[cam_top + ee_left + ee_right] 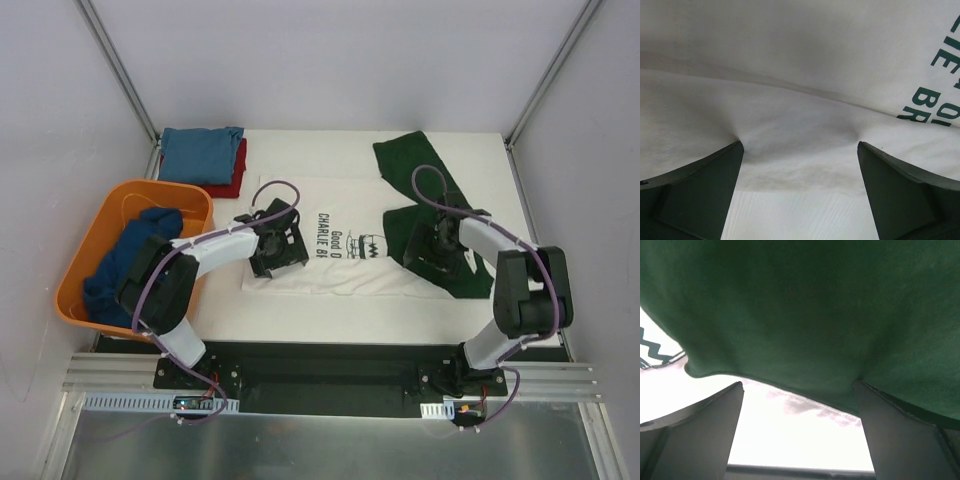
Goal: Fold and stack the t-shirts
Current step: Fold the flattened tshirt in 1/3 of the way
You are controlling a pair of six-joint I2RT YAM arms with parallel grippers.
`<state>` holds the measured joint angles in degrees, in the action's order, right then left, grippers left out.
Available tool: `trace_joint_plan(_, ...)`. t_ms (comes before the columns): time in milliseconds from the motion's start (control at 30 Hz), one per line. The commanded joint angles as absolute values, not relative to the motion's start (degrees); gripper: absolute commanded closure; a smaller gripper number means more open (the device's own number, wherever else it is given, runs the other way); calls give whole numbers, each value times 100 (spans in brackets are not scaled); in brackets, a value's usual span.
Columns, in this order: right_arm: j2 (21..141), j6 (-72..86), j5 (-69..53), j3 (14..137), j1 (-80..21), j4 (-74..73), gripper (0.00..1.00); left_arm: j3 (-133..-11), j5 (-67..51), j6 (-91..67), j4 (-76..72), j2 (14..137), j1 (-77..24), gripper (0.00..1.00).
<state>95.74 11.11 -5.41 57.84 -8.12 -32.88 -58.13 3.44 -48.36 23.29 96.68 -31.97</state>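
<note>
across the middle of the white worktop point(300, 315) lay the cream cloth t-shirt with dark green sleeves point(350, 275). the left gripper point(278, 248) pressed its wide-spread jaws into the cream end nearest the left edge, and the right gripper point(438, 250) stood equally wide on the near green sleeve point(815, 315); neither held anything. closing there could pinch one layer only, or uneven lifts could skew the fold.

orange plastic basket point(110, 210): located at the left side of the white table point(330, 318). pale grey walls point(330, 60): enclose three sides. metal rail point(110, 372): runs along the near edge.
</note>
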Motion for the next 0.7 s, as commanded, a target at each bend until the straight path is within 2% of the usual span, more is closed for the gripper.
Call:
trace_joint_plan(0, 8556, 1687, -641, 4432, -677, -3770, 3, -4890, 246, -5369, 2672, 9054, -3699, 1)
trace_joint_plan(167, 7385, 2012, -843, 3220, -642, -3963, 3, -3948, 176, -5992, 2672, 8150, -4113, 1)
trace_joint_plan(233, 6831, 2065, -966, 3094, -659, -4095, 3, -3587, 185, -6152, 2681, 7929, -4350, 1)
trace_joint_plan(400, 5891, 2197, -608, 3243, -659, -4798, 3, -3226, 132, -6653, 2681, 7392, -4719, 1)
trace_joint_plan(667, 5642, 1706, -71, 3823, -659, -5194, 3, -3050, 369, -6873, 2856, 6557, -4869, 1)
